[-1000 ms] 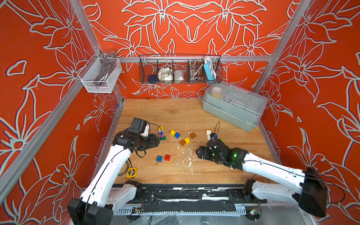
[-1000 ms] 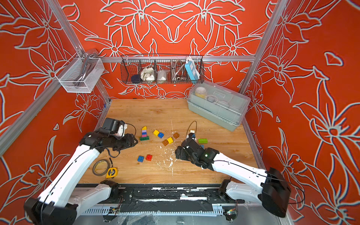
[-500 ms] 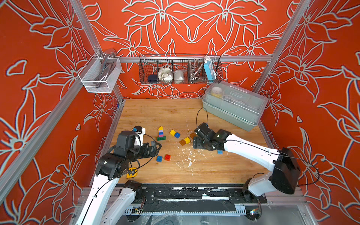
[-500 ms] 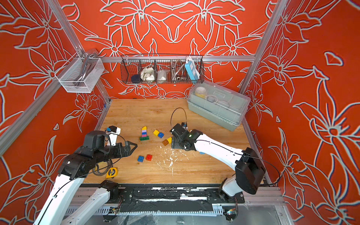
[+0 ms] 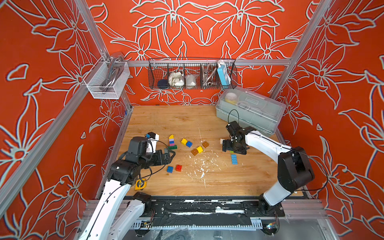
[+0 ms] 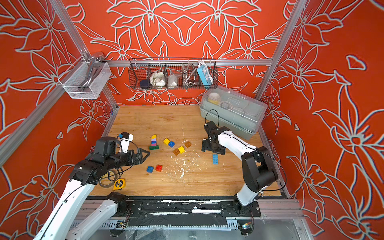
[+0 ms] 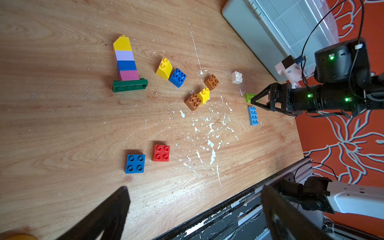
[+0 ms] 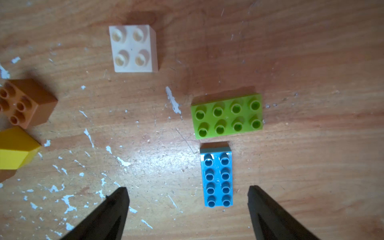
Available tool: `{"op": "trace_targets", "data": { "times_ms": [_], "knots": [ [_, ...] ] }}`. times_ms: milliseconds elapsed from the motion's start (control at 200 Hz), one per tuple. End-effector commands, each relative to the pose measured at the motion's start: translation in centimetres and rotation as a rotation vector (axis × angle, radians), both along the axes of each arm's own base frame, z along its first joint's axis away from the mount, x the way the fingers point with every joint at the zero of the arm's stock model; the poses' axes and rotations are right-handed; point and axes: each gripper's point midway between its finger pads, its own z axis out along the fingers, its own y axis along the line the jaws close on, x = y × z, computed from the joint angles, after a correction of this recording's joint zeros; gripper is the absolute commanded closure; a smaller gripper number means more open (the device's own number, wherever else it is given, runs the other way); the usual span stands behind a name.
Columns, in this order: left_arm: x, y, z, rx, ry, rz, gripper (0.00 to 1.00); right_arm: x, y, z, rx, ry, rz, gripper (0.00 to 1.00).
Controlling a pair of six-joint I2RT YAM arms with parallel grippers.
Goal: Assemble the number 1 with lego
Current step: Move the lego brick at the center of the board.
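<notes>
Table [image 5: 187, 182]: L arm has pulled back. The left pincer [image 6: 146, 158] is now spread wide, empty and clear of the stack [image 7: 125, 62]. Stack (yellow slope, lilac, blue, pink, on a dark green plate) sits ahead of that pincer, apart from it. It already reads as a "1" w/ foot; upright or lying, can't tell. R arm has moved over the flat plates. The right pincer [image 8: 188, 190] is spread, holding nothing. The light blue plate [image 8: 217, 176] is partly btwn its fingers, the lime plate [image 8: 227, 114] just beyond, and the white brick [image 8: 133, 48] further ahead. Prob. the release is done and the R side is lining up the next piece.
</notes>
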Motion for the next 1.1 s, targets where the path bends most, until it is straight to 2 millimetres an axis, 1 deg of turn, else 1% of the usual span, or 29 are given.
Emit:
{"op": "trace_targets", "data": {
  "times_ms": [0,120,245,365,475,556,701,746,811,876,936,1031,1096],
  "knots": [
    [0.3,0.0,0.2,-0.003,-0.019,0.001,0.01,-2.5,-0.1,-1.5,0.022,0.059,0.02,0.06],
    [0.4,-0.1,-0.1,-0.001,-0.004,-0.001,0.01,-2.5,0.0,-2.4,0.044,0.033,0.029,0.06],
    [0.5,0.0,-0.3,0.007,0.007,0.004,0.01,-2.1,-0.4,-3.0,0.03,0.024,0.032,0.05],
    [0.5,0.1,-0.4,0.01,0.009,0.011,0.01,-2.3,-1.5,-3.6,0.004,0.02,0.014,0.05],
    [0.6,0.2,-0.5,0.016,0.014,0.016,0.01,-2.2,-2.1,-4.4,-0.021,0.028,0.009,0.1],
    [0.6,0.3,-0.7,0.02,0.022,0.017,0.01,-2.1,-2.4,-5.0,-0.042,0.04,0.018,0.17],
    [0.7,0.4,-0.7,0.025,0.022,0.025,0.01,-2.2,-2.1,-5.5,-0.027,0.049,0.032,0.4],
    [0.7,0.4,-0.7,0.026,0.021,0.025,0.01,-2.4,-1.8,-5.5,-0.01,0.051,0.044,0.48],
    [0.7,0.5,-0.7,0.028,0.018,0.031,0.01,-2.7,-1.1,-5.4,0.01,0.052,0.065,0.57],
    [0.7,0.6,-0.6,0.029,0.015,0.032,0.01,-3.1,-0.3,-5.2,0.018,0.053,0.097,0.6],
    [0.6,0.6,-0.6,0.03,0.014,0.034,0.01,-3.7,0.9,-4.8,0.02,0.047,0.142,0.62],
    [0.6,0.6,-0.6,0.03,0.014,0.036,0.01,-5.1,4.2,-3.8,0.037,0.019,0.252,0.62],
    [0.6,0.6,-0.5,0.03,0.012,0.036,0.01,-6.2,7.0,-3.1,0.049,0.004,0.337,0.62]
  ]
}}
